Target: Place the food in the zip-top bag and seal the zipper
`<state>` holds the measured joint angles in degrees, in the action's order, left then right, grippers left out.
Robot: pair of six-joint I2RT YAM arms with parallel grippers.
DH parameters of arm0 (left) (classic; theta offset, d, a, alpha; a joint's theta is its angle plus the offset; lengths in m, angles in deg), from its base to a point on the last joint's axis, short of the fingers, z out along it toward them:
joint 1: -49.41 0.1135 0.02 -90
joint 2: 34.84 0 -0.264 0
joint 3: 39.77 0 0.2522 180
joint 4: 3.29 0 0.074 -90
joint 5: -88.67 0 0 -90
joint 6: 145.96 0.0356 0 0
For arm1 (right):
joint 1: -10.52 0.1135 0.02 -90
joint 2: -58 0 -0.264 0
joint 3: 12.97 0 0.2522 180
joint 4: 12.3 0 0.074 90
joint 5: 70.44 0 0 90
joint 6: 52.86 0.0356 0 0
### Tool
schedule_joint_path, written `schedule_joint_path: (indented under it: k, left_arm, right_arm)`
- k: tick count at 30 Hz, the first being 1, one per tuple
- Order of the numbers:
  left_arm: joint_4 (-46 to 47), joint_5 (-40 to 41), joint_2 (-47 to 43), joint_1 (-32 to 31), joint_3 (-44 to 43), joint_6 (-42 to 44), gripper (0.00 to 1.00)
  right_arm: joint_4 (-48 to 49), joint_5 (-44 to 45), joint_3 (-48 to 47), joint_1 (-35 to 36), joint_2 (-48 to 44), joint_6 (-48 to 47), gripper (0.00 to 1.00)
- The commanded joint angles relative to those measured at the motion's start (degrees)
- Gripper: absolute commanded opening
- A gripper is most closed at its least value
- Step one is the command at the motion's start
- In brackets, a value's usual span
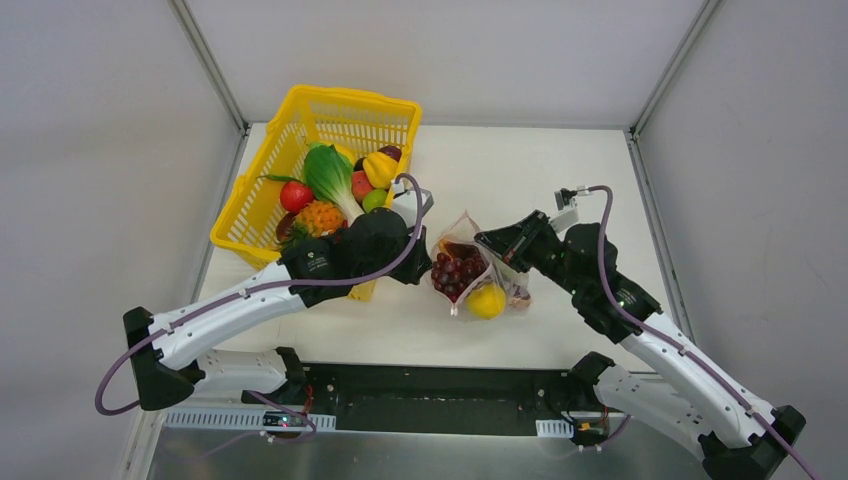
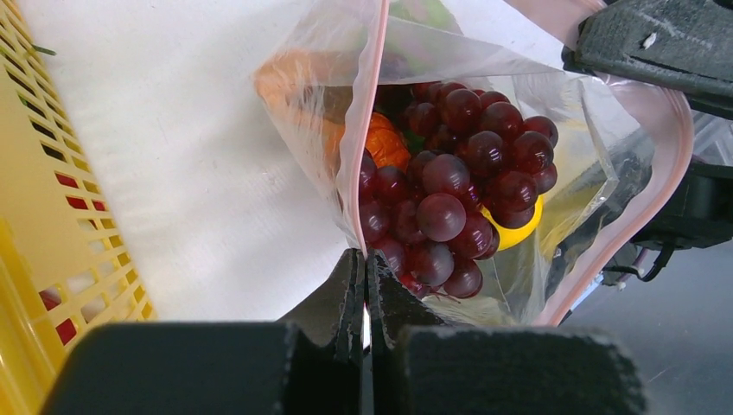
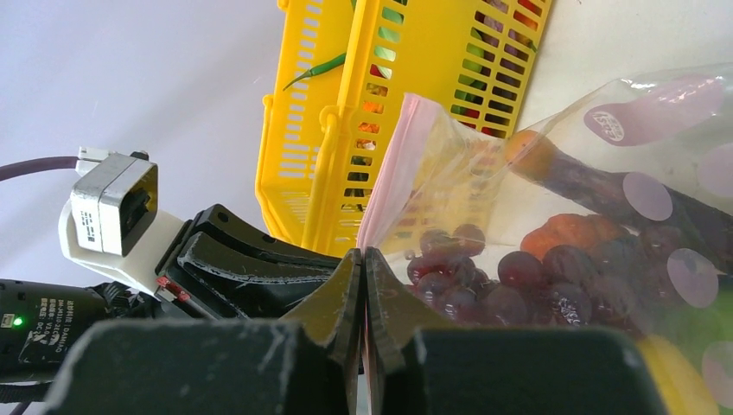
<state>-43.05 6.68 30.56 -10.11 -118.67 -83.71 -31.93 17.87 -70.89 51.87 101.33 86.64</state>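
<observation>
The clear zip-top bag [image 1: 470,268] stands on the table between my grippers with its mouth open. Inside are purple grapes [image 1: 457,270], a yellow lemon [image 1: 487,300] and an orange piece [image 2: 386,143]. My left gripper [image 1: 428,262] is shut on the pink zipper strip [image 2: 372,130] at the bag's left rim, as the left wrist view [image 2: 363,258] shows. My right gripper [image 1: 490,245] is shut on the opposite strip [image 3: 393,173], as the right wrist view [image 3: 363,255] shows. The grapes [image 3: 484,277] show through the plastic.
The yellow mesh basket [image 1: 262,190] stands at the back left, just beyond my left arm. It holds leafy greens [image 1: 328,175], a red fruit [image 1: 296,196], a yellow pepper [image 1: 380,168] and other toy food. The table's near edge lies just below the bag.
</observation>
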Motion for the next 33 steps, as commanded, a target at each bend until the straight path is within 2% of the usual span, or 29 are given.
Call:
schedule_joint_path:
  k: [1, 9, 14, 17, 21, 23, 27, 31, 33]
  left_arm:
    - [1.57, 0.42, 0.08, 0.67, -4.01, 2.11, 0.0]
    - [-1.62, -1.5, 3.7, 3.93, -10.85, 4.74, 0.0]
    - [2.99, -6.58, 3.79, 4.56, -13.06, 4.92, 0.0]
    - [-2.18, -3.73, 5.97, 5.43, -19.61, 6.78, 0.0]
    - [-1.6, -6.53, 6.61, 6.23, -24.05, 7.82, 0.0]
    - [-2.69, -5.0, 7.61, 7.02, -23.97, 8.79, 0.0]
    - [1.65, -14.6, 10.97, 11.9, -18.98, 4.18, 0.0]
    - [8.86, -14.5, 7.53, 12.06, -13.24, 2.38, 0.0]
    - [8.5, -14.33, 6.65, 12.05, -13.03, 2.78, 0.0]
  right_arm:
    - [1.0, 1.25, -3.26, -0.01, -0.32, -1.91, 0.05]
    - [-1.13, 5.95, -8.16, -0.08, 1.3, -7.11, 0.05]
    - [-0.98, 7.22, -6.91, -0.03, 1.69, -8.52, 0.04]
    - [-1.64, 8.47, -7.03, 0.03, 1.4, -9.04, 0.02]
    - [0.37, 11.96, -5.5, -0.03, -2.02, -9.55, 0.03]
    - [0.89, 13.97, -3.68, 0.02, -2.83, -9.19, 0.04]
    - [-0.27, 12.17, -4.08, -0.03, -1.19, -8.65, 0.02]
    - [0.36, 13.01, -4.84, -0.03, -1.64, -9.26, 0.02]
    - [-0.24, 12.93, -5.49, 0.0, -1.67, -9.45, 0.02]
